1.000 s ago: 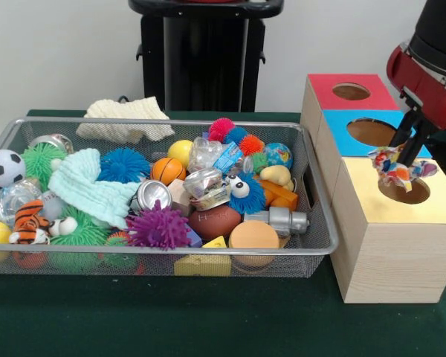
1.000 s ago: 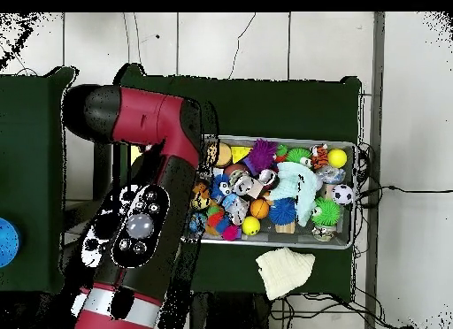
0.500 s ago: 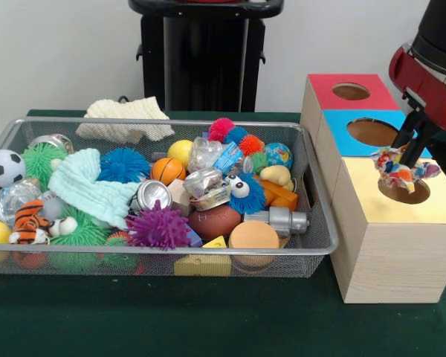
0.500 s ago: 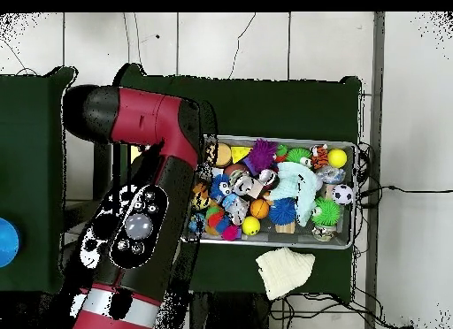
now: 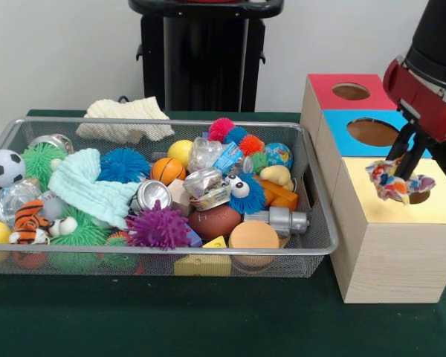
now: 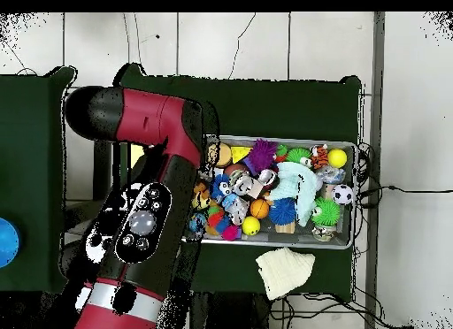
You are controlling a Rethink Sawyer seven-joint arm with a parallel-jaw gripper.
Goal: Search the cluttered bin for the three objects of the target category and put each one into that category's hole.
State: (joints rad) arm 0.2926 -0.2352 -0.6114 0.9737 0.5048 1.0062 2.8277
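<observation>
Since the earlier frame the gripper (image 5: 403,165) has shifted a little toward the near side, and the crumpled cloth (image 5: 396,178) now sits lower, partly covering the hole in the yellow-topped box (image 5: 386,245). The cloth is a bunched scrap — white with red, blue and yellow patches. The jaws are pinched on its top. The red and black arm (image 6: 150,210) slants down from the upper right; overhead it hides the boxes beside the wire bin (image 5: 312,223).

A multicoloured cloth (image 5: 398,178) covers the yellow box's hole (image 5: 418,196); the red (image 5: 351,91) and blue holes (image 5: 372,132) lie open.
</observation>
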